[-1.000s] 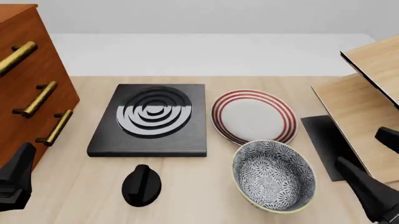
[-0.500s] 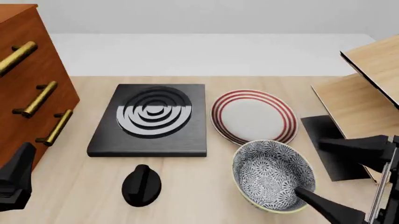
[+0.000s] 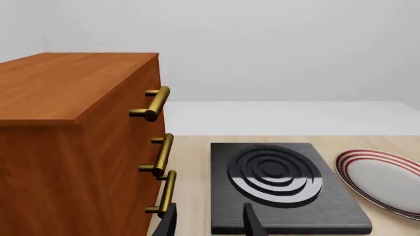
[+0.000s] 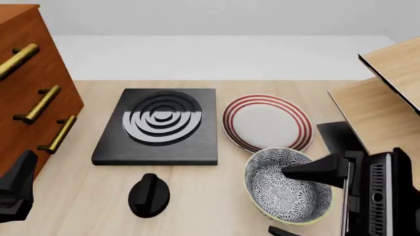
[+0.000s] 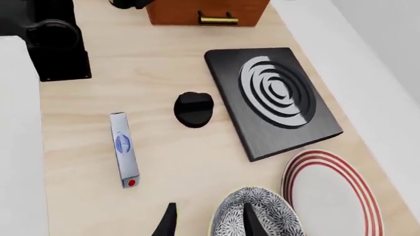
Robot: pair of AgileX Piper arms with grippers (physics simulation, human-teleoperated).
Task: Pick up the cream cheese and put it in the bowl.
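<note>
Right gripper [image 5: 206, 221] jaws parted, empty, over patterned bowl [image 4: 286, 185] rim. Left gripper [image 3: 210, 223] jaws parted, empty. Flat pale cream cheese [image 5: 123, 148] box on wood-grain table [image 5: 164, 54], 7 o'clock of black knob [image 5: 194, 108].

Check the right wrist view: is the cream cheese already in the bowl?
No, the cream cheese lies on the bare table, apart from the bowl.

Wooden drawer cabinet [image 3: 78, 147] beside black stove plate [image 3: 279, 184]

Matte black arms; right hand [image 4: 298, 201] has tapered fingers.
</note>
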